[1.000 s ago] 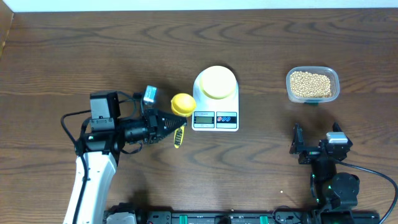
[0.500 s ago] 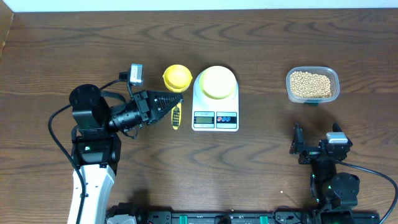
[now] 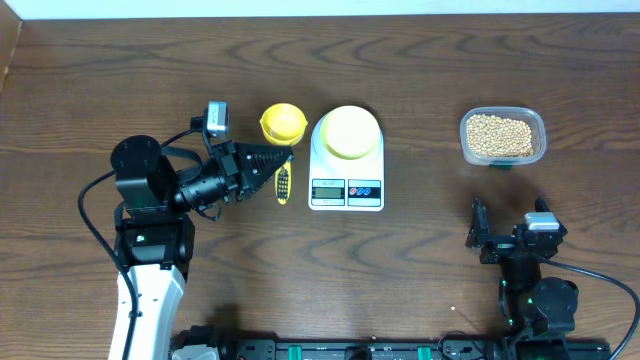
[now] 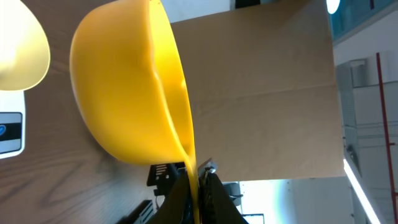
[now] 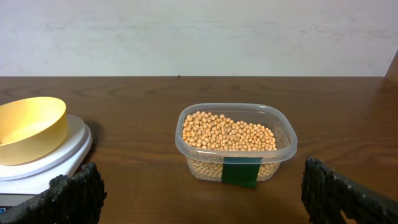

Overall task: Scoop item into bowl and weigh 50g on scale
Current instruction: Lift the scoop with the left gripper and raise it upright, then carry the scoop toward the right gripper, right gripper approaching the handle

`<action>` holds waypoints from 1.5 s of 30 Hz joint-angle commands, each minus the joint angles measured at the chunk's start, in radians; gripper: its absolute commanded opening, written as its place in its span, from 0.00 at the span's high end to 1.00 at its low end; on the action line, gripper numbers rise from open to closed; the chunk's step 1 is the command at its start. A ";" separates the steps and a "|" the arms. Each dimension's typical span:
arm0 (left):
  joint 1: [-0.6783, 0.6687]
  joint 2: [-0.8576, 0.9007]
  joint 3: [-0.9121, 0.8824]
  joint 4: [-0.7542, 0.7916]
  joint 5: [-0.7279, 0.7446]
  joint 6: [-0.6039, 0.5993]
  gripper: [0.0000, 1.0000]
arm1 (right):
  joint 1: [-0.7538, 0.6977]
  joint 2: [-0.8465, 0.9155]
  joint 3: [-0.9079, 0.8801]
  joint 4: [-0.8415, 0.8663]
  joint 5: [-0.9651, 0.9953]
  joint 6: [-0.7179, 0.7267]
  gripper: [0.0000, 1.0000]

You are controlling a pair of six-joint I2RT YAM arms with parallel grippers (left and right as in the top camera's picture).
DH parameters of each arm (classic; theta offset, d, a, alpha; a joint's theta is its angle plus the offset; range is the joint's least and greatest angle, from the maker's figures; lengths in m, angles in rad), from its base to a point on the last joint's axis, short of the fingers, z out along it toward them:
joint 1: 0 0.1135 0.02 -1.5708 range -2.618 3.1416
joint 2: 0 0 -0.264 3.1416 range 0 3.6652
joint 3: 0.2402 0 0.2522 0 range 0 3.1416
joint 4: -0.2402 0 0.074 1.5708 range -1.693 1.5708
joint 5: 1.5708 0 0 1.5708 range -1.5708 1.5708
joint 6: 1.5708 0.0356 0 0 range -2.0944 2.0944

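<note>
1. Overhead.
   - Left gripper (image 3: 287,156), left of centre: clenched on a yellow scoop (image 3: 283,122), tips pointing right toward the scale (image 3: 346,190).
   - Scoop cup just beside the scale's upper left edge, only a thin gap between them. Not touching.
   - Bowl (image 3: 347,132) sitting on the scale's platform at frame centre, with its rim inside the platform's outline.
   - Beans (image 3: 500,135) heaped in a clear tub (image 3: 503,160) at the upper right, well apart from the scale.
   - Right gripper (image 3: 512,226) at the lower right, below the tub, spread wide and grasping nothing.
   - Bare table (image 3: 420,60) between scale and tub, wide and free. More free wood along the top edge and at the far left.

2. Left wrist.
   - Fingers (image 4: 184,199) pinched tight on the scoop's (image 4: 130,93) thin edge at bottom centre, the cup held upright and filling the upper left.
   - Bowl's (image 4: 22,43) pale rim cut off by the upper left corner, with a sliver of the scale (image 4: 9,132) at the left edge.

3. Right wrist.
   - Right gripper (image 5: 202,190) released, its dark tips far apart in the two bottom corners.
   - Tub (image 5: 236,171) at centre with beans (image 5: 227,134) up near its rim.
   - Bowl (image 5: 31,127) on the scale (image 5: 53,158) at the left edge.
   - Clear wood all round the tub, out to the far table edge.
</note>
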 commanded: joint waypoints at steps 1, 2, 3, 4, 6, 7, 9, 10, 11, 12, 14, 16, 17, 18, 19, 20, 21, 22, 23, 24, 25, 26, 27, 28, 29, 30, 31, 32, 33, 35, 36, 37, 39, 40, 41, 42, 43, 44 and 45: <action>0.002 -0.008 0.010 0.031 -0.005 -0.065 0.93 | -0.007 -0.004 -0.002 -0.003 0.000 0.011 0.01; 0.002 -0.008 0.010 0.034 -0.005 -0.069 0.93 | -0.007 -0.004 -0.002 -0.003 0.001 0.011 0.01; 0.002 -0.008 0.010 0.034 -0.006 -0.069 0.93 | -0.007 -0.004 -0.002 -0.003 0.001 0.011 0.01; 0.002 -0.007 0.010 0.034 -0.011 -0.069 0.93 | -0.007 -0.004 -0.002 -0.003 0.001 0.011 0.01; 0.002 -0.007 0.010 0.034 -0.032 -0.098 0.93 | -0.007 -0.004 -0.002 -0.003 0.001 0.011 0.01; 0.002 -0.008 0.010 0.034 -0.036 -0.108 0.93 | -0.007 -0.004 -0.002 -0.003 0.001 0.011 0.01; 0.002 -0.008 0.010 0.034 -0.054 -0.133 0.93 | -0.007 -0.004 -0.002 -0.003 0.001 0.011 0.01; 0.002 -0.008 0.010 0.034 -0.063 -0.144 0.93 | -0.007 -0.004 -0.002 -0.003 0.001 0.011 0.01; 0.002 -0.008 0.010 0.034 -0.069 -0.147 0.93 | -0.007 -0.004 -0.002 -0.003 0.001 0.011 0.01; 0.001 -0.008 0.010 0.034 -0.075 -0.148 0.93 | -0.007 -0.004 -0.002 -0.003 0.001 0.011 0.01; 0.001 -0.008 0.010 0.034 -0.082 -0.148 0.93 | -0.006 -0.004 -0.002 0.013 -0.022 0.022 0.01; 0.001 -0.008 0.010 0.034 -0.086 -0.164 0.93 | -0.005 -0.004 -0.002 0.042 -0.105 0.090 0.01; 0.001 -0.008 0.010 0.034 -0.093 -0.182 0.93 | -0.005 -0.004 -0.002 0.051 -0.232 0.189 0.01; 0.001 -0.008 0.010 0.034 -0.099 -0.186 0.93 | -0.005 -0.004 -0.002 0.050 -0.336 0.264 0.01; -0.005 -0.008 0.010 0.034 -0.111 -0.188 0.93 | -0.005 -0.004 -0.002 0.056 -0.476 0.357 0.01; -0.011 -0.008 0.010 0.035 -0.117 -0.188 0.93 | -0.005 -0.004 -0.002 0.063 -0.536 0.410 0.01; -0.021 -0.008 0.010 0.037 -0.124 -0.188 0.93 | -0.005 -0.004 -0.002 0.071 -0.561 0.454 0.01; -0.034 -0.008 0.010 0.041 -0.132 -0.187 0.93 | -0.005 -0.004 -0.002 0.084 -0.566 0.492 0.01; -0.051 -0.008 0.010 0.051 -0.144 -0.187 0.93 | -0.005 -0.004 -0.002 0.118 -0.566 0.533 0.01; -0.070 -0.008 0.010 0.068 -0.160 -0.188 0.93 | -0.005 -0.004 -0.002 0.168 -0.568 0.554 0.01; -0.087 -0.008 0.010 0.088 -0.173 -0.188 0.93 | -0.005 -0.004 -0.002 0.258 -0.573 0.575 0.01; -0.104 -0.008 0.010 0.111 -0.191 -0.188 0.93 | -0.005 -0.004 -0.001 0.348 -0.580 0.580 0.01; -0.117 -0.008 0.010 0.129 -0.201 -0.188 0.93 | -0.005 -0.004 0.002 0.423 -0.580 0.580 0.01; -0.127 -0.008 0.010 0.150 -0.210 -0.188 0.93 | -0.005 -0.004 0.011 0.481 -0.579 0.580 0.01; -0.140 -0.008 0.010 0.167 -0.220 -0.188 0.93 | -0.005 -0.004 0.029 0.518 -0.565 0.580 0.01; -0.148 -0.008 0.010 0.177 -0.225 -0.188 0.93 | -0.005 -0.004 0.053 0.523 -0.549 0.580 0.01; -0.158 -0.008 0.010 0.184 -0.236 -0.188 0.93 | -0.005 -0.001 0.085 0.506 -0.536 0.578 0.01; -0.170 -0.008 0.010 0.184 -0.249 -0.188 0.93 | -0.005 0.008 0.132 0.465 -0.533 0.562 0.01; -0.182 -0.007 0.010 0.183 -0.266 -0.188 0.93 | -0.005 0.021 0.173 0.421 -0.533 0.547 0.01; -0.210 -0.007 0.010 0.184 -0.309 -0.188 0.93 | -0.005 0.070 0.278 0.288 -0.534 0.526 0.01; -0.224 -0.008 0.010 0.184 -0.331 -0.188 0.93 | -0.005 0.111 0.342 0.200 -0.543 0.526 0.01; -0.241 -0.007 0.010 0.184 -0.360 -0.188 0.93 | -0.005 0.148 0.393 0.132 -0.554 0.526 0.01; -0.278 -0.008 0.010 0.184 -0.426 -0.188 0.93 | -0.005 0.245 0.498 0.007 -0.600 0.522 0.01; -0.288 -0.007 0.010 0.184 -0.442 -0.188 0.93 | -0.005 0.269 0.521 -0.016 -0.616 0.522 0.01; -0.307 -0.007 0.010 0.184 -0.479 -0.188 0.93 | -0.005 0.330 0.575 -0.055 -0.669 0.523 0.01; -0.322 -0.007 0.010 0.184 -0.505 -0.188 0.93 | -0.005 0.361 0.598 -0.063 -0.700 0.524 0.01; -0.338 -0.007 0.010 0.184 -0.535 -0.188 0.93 | -0.005 0.407 0.628 -0.061 -0.749 0.537 0.01; -0.358 -0.007 0.010 0.184 -0.573 -0.188 0.93 | -0.005 0.455 0.654 -0.042 -0.793 0.569 0.01; -0.376 -0.007 0.010 0.184 -0.603 -0.188 0.93 | -0.005 0.475 0.662 -0.029 -0.805 0.595 0.01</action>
